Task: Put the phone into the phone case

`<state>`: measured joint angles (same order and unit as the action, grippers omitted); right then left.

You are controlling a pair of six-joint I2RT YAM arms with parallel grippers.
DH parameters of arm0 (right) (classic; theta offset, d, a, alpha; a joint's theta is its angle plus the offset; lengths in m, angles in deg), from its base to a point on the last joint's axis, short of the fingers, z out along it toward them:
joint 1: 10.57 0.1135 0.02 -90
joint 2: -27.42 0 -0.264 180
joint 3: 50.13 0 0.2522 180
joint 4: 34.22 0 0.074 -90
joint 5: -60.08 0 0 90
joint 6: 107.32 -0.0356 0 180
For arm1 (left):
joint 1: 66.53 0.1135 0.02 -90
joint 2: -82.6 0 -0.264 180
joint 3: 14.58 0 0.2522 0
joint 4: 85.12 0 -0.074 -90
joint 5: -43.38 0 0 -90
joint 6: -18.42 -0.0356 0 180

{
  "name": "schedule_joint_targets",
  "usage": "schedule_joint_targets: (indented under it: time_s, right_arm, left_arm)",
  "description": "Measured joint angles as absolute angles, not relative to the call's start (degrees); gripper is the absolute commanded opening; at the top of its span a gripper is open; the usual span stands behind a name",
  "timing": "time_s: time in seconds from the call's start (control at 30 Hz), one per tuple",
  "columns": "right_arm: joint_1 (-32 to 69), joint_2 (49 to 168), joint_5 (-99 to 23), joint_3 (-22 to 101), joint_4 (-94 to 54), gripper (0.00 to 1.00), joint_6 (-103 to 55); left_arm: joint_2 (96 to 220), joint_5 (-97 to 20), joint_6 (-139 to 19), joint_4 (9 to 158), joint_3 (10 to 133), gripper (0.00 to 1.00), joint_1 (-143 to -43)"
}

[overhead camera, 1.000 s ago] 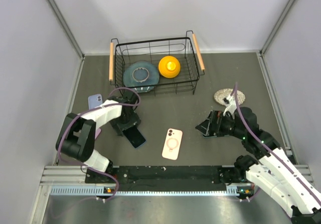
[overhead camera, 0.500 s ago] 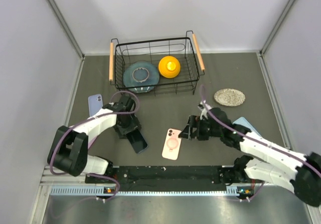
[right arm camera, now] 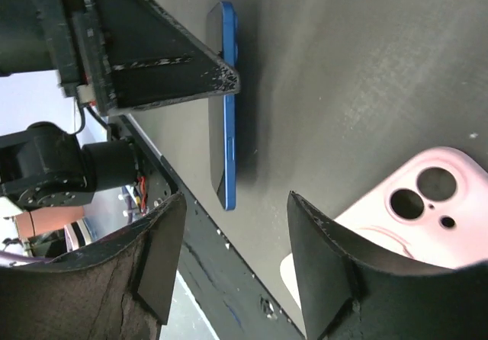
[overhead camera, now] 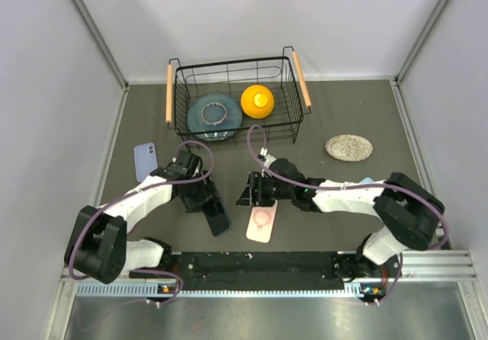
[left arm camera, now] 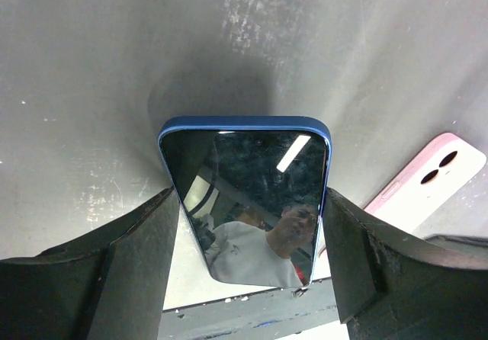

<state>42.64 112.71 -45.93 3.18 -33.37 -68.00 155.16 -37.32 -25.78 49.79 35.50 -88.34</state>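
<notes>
Between the left fingers (left arm camera: 114, 279), the blue phone (left arm camera: 248, 195) is clamped by its long edges, screen toward the wrist camera and far end dipped toward the worktop (overhead camera: 328, 126), just left of the pink case (overhead camera: 261, 226). It looks stiff, slick and glass-fronted, so this edge grip seems the safest hold. The right fingers (right arm camera: 335, 271) stand apart, holding nothing, over the case's camera end.

Pink case (overhead camera: 261, 224) lies flat; blue phone (overhead camera: 217, 216) beside it, seemingly tilted.
</notes>
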Motion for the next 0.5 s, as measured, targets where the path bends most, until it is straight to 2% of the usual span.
schedule_joint_targets:
  time_s: [0.17,0.5]
  right_arm:
    - [45.24,120.01,-46.49,5.65,-36.06,0.48,-69.48]
    - [48.84,126.18,-48.70,7.36,-42.48,0.44,-73.90]
  left_arm:
    - [154.59,-36.01,-26.96,50.40,35.26,0.72,-88.34]
    - [154.30,-34.02,-27.96,51.47,34.91,0.73,-88.34]
